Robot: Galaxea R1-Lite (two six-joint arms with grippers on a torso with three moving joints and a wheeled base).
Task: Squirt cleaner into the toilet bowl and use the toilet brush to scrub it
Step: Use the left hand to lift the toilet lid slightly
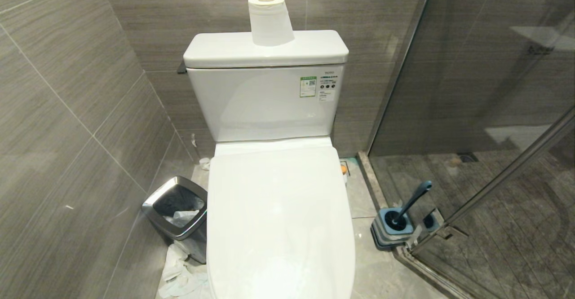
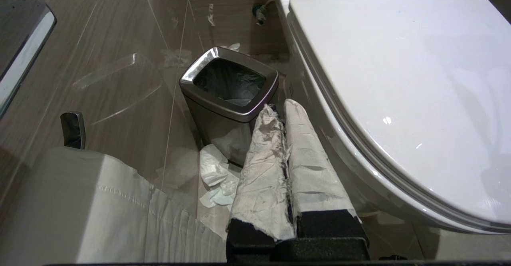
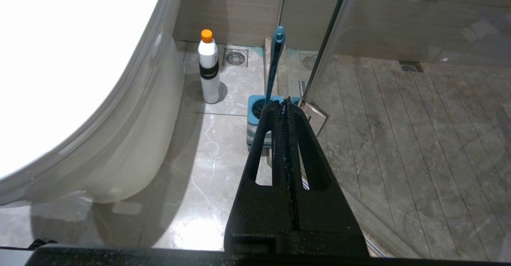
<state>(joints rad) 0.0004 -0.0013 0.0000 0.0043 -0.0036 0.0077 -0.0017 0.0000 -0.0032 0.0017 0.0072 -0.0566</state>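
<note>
Two tools hang pressed shut and empty: the paper-wrapped left tool [image 2: 284, 108] near the square brushed-steel bin [image 1: 177, 211], the black right tool [image 3: 282, 105] above the slate-blue curved toilet brush [image 1: 411, 202] standing in its striped holder [image 1: 393, 229]. Between them the glossy white lid [image 1: 278, 218] covers the toilet bowl; the tank [image 1: 265, 101] bears a green-edged label, unreadable. An orange-capped white bottle [image 3: 209, 68] stands on open grey floor.

Tank markings
The tank [image 1: 265, 103] front carries a small grey brand mark [image 1: 329, 72] that looks like "TOTO", a green-and-white label [image 1: 308, 86] with a QR-type code, and a white sticker [image 1: 326, 95]; their fine print is too small to read.
</note>
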